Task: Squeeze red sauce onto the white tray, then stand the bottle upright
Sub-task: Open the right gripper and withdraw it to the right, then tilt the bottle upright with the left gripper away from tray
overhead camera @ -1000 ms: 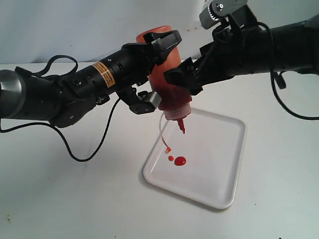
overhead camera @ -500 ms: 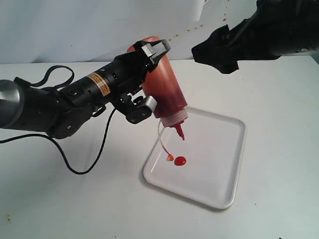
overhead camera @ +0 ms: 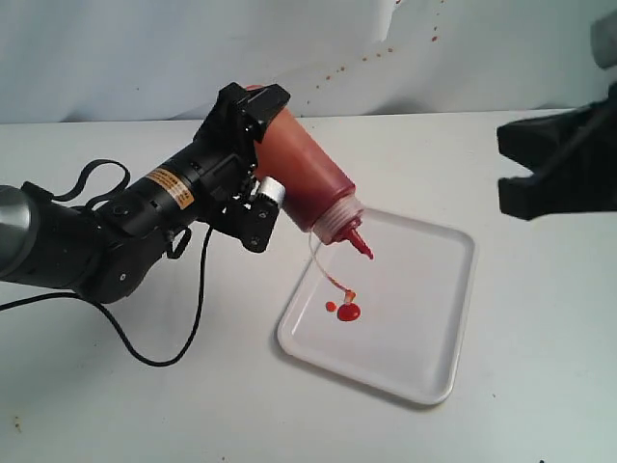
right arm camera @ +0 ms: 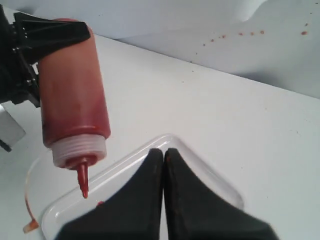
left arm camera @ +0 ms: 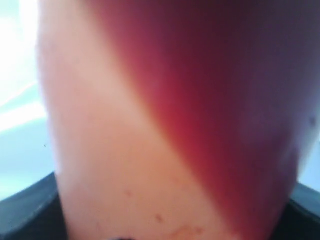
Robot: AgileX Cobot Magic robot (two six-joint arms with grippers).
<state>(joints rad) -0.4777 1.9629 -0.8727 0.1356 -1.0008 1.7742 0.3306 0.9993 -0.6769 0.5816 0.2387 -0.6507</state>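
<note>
A white worktop point(overhead camera: 145, 405) carries the white tray point(overhead camera: 434, 289), with two small round blobs of red sauce point(overhead camera: 348, 312) near its left end. Above the tray's far left corner, the left claw point(overhead camera: 258, 164) grips the bottle point(overhead camera: 308, 183) around the upper part of its body, close to the base. The bottle tilts steeply, with its nozzle point(overhead camera: 362, 244) pointing down and to the right over the tray. The small cap point(overhead camera: 349, 295) dangles on its thin tether just above the blobs. The left wrist view shows only a blurred red-orange bottle wall pressed close to the lens. The right claw point(right arm camera: 163, 152) hangs well apart from the bottle at the right side, its jaws pressed together and holding nothing. The squeezing looks done, so the likely remaining step is turning the bottle upright and setting it down. The nozzle is uncapped and red at the tip, so a swing away from the tray could drip sauce onto the worktop. The claw holds near the base, so its fingers may strike the worktop first and tip the bottle. The hanging cap could also drag through the blobs and smear them.
</note>
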